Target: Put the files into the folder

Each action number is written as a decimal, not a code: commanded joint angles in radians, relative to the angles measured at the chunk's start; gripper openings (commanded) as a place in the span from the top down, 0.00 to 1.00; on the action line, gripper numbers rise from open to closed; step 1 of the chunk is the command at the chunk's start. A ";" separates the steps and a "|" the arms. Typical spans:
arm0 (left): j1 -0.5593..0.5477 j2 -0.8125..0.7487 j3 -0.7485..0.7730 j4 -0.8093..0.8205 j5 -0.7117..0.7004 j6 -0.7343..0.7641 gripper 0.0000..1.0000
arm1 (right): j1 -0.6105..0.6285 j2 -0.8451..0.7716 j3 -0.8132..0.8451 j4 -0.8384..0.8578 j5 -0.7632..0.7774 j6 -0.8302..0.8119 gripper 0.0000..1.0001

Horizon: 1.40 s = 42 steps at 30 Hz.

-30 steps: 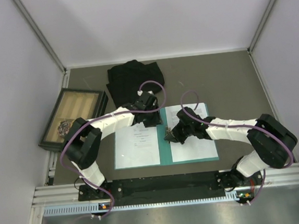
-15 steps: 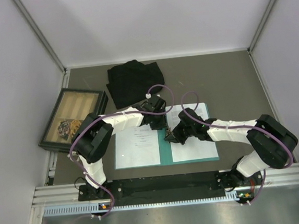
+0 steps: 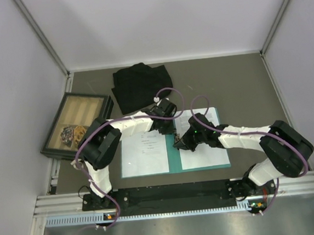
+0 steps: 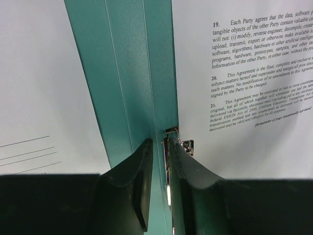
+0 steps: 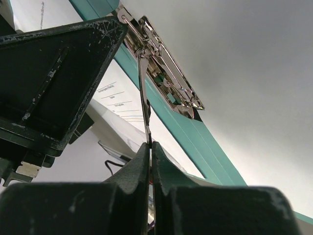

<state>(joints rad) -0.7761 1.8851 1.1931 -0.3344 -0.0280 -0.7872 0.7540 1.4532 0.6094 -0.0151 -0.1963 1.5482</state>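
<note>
The teal folder [image 3: 173,155] lies open and flat between the arms. One white file [image 3: 144,154] rests on its left half and another file [image 3: 204,149] on its right half. My left gripper [image 3: 168,128] is low over the top of the spine. In the left wrist view this gripper [image 4: 160,143] is open by a slim gap, with the metal clip [image 4: 187,145] running between the fingers against the right one. My right gripper [image 3: 177,143] is at mid-spine. The right wrist view shows it [image 5: 150,144] shut on the clip's raised thin lever [image 5: 145,93].
A black cloth [image 3: 140,86] lies behind the folder. A dark-framed wooden tray [image 3: 76,111] with small items in it sits at the far left. Grey walls close in the table on three sides.
My left gripper has shifted right onto the folder's spine, and its jaws have narrowed around the clip. The right gripper has kept its hold and place.
</note>
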 commanded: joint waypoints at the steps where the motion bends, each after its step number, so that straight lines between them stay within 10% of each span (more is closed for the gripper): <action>1: -0.023 0.054 0.033 -0.046 -0.088 0.005 0.75 | -0.008 0.007 -0.010 -0.036 0.018 -0.031 1.00; 11: -0.054 0.157 0.117 -0.163 -0.168 0.011 1.00 | -0.008 -0.008 0.029 -0.158 0.098 -0.118 1.00; 42: -0.058 0.137 0.076 -0.135 -0.155 0.143 1.00 | -0.047 0.053 -0.083 -0.166 0.135 -0.178 1.00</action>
<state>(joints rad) -0.8444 1.9705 1.3266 -0.3946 -0.1387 -0.7025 0.7212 1.4532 0.5632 -0.0387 -0.1352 1.4216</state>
